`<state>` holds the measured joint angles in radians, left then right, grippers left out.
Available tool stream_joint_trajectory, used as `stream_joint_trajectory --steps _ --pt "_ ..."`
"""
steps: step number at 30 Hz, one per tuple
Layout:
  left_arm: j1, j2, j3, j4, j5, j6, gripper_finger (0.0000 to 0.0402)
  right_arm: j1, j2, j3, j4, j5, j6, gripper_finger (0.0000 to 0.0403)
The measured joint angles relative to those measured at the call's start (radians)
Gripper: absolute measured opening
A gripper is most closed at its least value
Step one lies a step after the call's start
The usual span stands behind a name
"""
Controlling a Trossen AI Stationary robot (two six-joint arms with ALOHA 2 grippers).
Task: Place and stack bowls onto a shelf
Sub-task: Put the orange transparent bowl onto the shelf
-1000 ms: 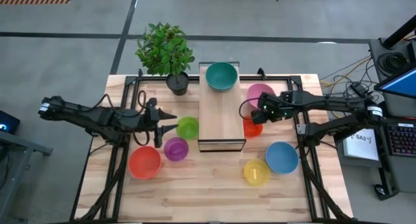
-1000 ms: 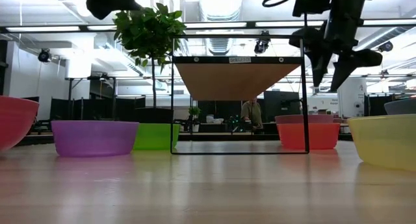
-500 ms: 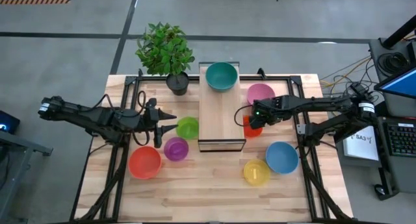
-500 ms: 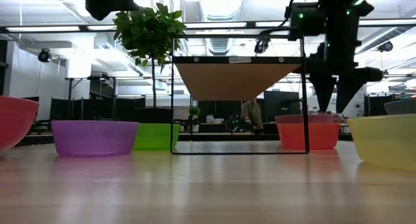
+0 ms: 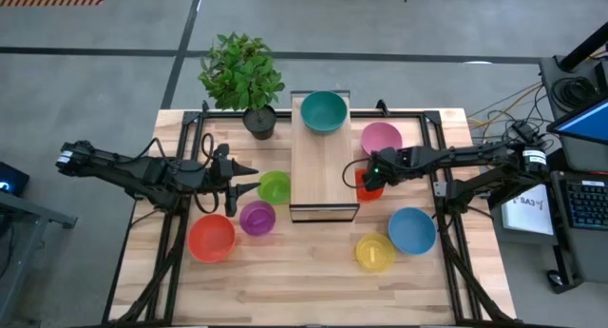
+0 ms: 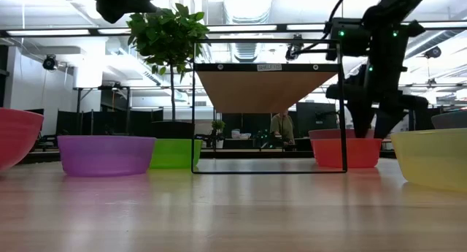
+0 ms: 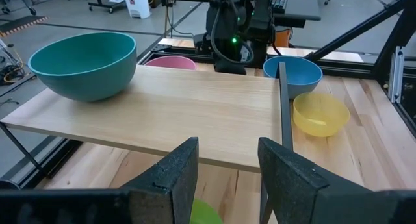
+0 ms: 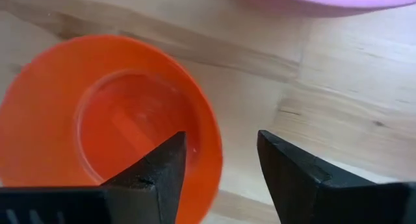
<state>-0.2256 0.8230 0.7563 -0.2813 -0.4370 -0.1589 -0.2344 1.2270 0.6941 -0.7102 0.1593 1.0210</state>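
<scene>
Now the right gripper [image 8: 218, 169] hangs open over the rim of the orange bowl [image 8: 97, 120], one finger on each side, holding nothing.

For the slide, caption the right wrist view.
Right claw, open, straddling the rim of the small round orange plastic bowl on the pale plank tabletop.

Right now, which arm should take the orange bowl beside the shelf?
The right arm. Its hand is open and straddles the orange bowl's rim, right beside the shelf. The left hand waits across the shelf, near the green bowl.
</scene>
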Motion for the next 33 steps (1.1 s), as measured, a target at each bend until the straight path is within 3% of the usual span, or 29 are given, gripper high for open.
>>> stream_joint_trajectory --steps 12,20,33 --pt "0.000 0.000 0.000 0.003 0.000 0.000 0.0144 0.000 -0.002 -0.057 0.117 -0.002 0.008 0.0019" --pt "0.000 0.000 0.000 0.004 0.000 0.000 0.0144 -0.001 -0.016 0.006 0.060 -0.022 -0.010 0.0009" --pt "0.000 0.000 0.000 0.005 0.000 0.000 0.0144 -0.006 -0.062 0.347 -0.330 -0.020 -0.096 0.0009"
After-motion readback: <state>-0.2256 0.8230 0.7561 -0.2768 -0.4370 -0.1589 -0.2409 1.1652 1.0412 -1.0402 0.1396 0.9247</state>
